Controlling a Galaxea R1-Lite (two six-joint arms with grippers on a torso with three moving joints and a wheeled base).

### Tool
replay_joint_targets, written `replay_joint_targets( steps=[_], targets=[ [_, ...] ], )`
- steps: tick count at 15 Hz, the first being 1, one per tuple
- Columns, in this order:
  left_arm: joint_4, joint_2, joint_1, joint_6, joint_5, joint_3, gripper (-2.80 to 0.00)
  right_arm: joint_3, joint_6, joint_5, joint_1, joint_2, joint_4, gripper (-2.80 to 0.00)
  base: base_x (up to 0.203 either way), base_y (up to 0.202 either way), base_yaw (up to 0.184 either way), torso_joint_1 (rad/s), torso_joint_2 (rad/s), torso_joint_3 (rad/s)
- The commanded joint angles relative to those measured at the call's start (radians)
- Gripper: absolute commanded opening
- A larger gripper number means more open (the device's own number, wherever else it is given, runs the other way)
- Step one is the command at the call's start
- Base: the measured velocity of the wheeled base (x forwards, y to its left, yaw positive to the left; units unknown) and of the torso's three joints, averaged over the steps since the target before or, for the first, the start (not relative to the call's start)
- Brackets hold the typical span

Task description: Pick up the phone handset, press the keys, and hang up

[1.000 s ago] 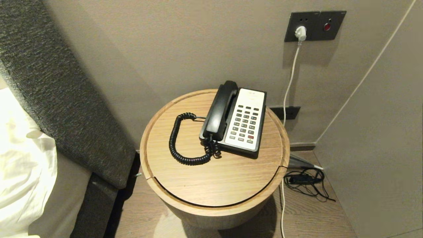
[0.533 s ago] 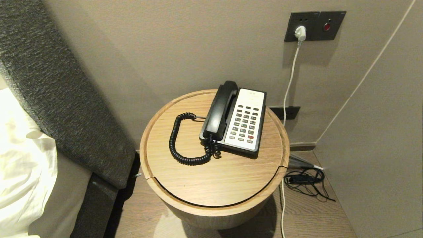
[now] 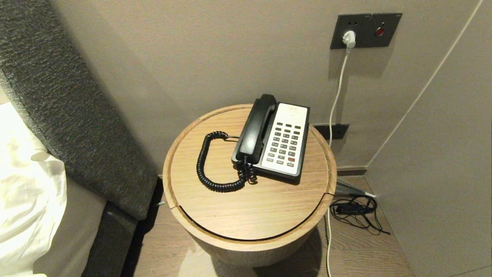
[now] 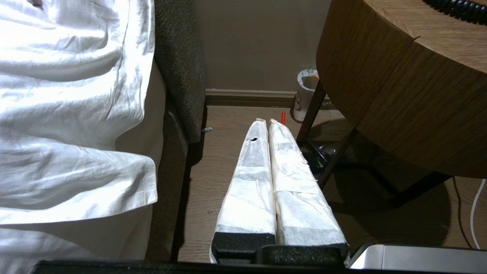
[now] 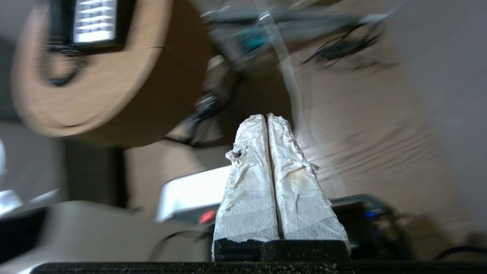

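Observation:
A black handset [image 3: 254, 130] rests in its cradle on the left side of a white-faced phone [image 3: 285, 139] with grey keys [image 3: 285, 145]. A black coiled cord [image 3: 209, 165] loops from the handset over the round wooden table [image 3: 246, 215]. Neither gripper shows in the head view. My left gripper [image 4: 267, 121] is shut and empty, low beside the table, above the floor. My right gripper [image 5: 266, 116] is shut and empty, above the table's level; the phone [image 5: 94, 21] shows far off in its blurred view.
A padded grey headboard [image 3: 73, 111] and white bedding [image 3: 27, 192] lie left of the table. A white cable [image 3: 338, 92] runs from a wall socket [image 3: 365, 30] down to the floor, where black cables [image 3: 355, 209] lie. A paper cup [image 4: 306, 93] stands under the table.
Nothing has visibly changed in the head view; the phone and cord lie as before. The right wrist view is blurred by motion.

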Motion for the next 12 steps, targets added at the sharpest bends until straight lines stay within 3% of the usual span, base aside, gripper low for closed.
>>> replay_joint_targets(
  steps=[1,3,6,8,10,11,12],
  targets=[
    [-0.002,0.001,0.000,0.000,0.001,0.001,-2.80,0.117,-0.036,-0.026,-0.026,-0.132,-0.059,-2.80,0.000,0.000,0.000,0.000,0.00,0.000],
    [-0.005,0.001,0.000,0.000,-0.004,0.004,-2.80,0.259,-0.092,-0.111,-0.029,-0.158,-0.189,-2.80,0.000,0.000,0.000,0.000,0.00,0.000],
    [-0.007,0.001,0.000,-0.001,-0.005,0.004,-2.80,0.546,-0.170,-0.158,-0.027,-0.190,-0.497,-2.80,0.000,0.000,0.000,0.000,0.00,0.000],
    [-0.009,0.001,0.000,-0.001,-0.007,0.005,-2.80,0.739,-0.209,-0.160,-0.026,-0.197,-0.689,-2.80,0.000,0.000,0.000,0.000,0.00,0.000],
    [-0.010,0.001,0.000,-0.002,-0.007,0.005,-2.80,0.897,-0.318,-0.131,-0.026,-0.201,-0.927,-2.80,0.000,0.000,0.000,0.000,0.00,0.000],
    [-0.010,0.001,0.000,-0.002,-0.007,0.005,-2.80,0.950,-0.386,-0.094,-0.026,-0.203,-1.012,-2.80,0.000,0.000,0.000,0.000,0.00,0.000],
    [-0.010,0.001,0.000,0.000,-0.004,0.005,-2.80,0.964,-0.411,-0.077,-0.026,-0.204,-1.015,-2.80,0.000,0.000,0.000,0.000,0.00,0.000]
  ],
)
